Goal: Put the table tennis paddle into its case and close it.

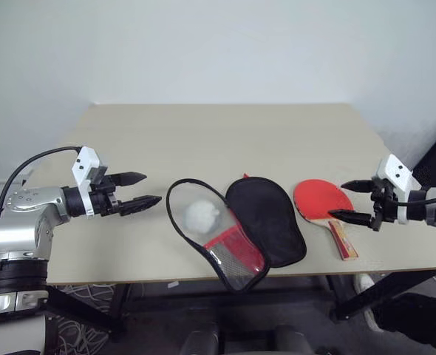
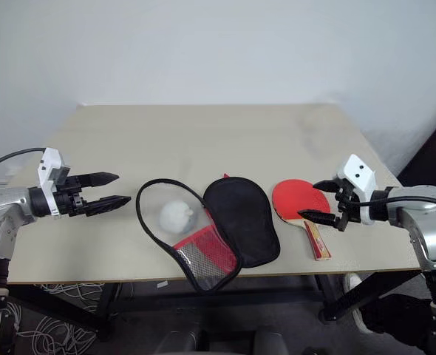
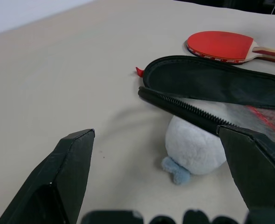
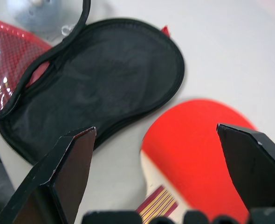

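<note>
The table tennis paddle [image 1: 323, 200] lies flat on the table, red face up, with its wood-and-red handle [image 1: 343, 240] toward the front edge. To its left the case [image 1: 266, 218] lies unzipped and spread open: a black half beside a see-through half [image 1: 210, 233] with a red patch. A small white fluffy ball [image 1: 202, 214] shows under or in the see-through half. My right gripper [image 1: 355, 201] hovers open just right of the paddle, fingers pointing at it. My left gripper [image 1: 140, 190] stands open left of the case, holding nothing.
The beige table [image 1: 225, 133] has bare surface behind the case and paddle. Its front edge runs under the tip of the case's see-through half. A white wall stands behind, and cables lie on the floor under the table.
</note>
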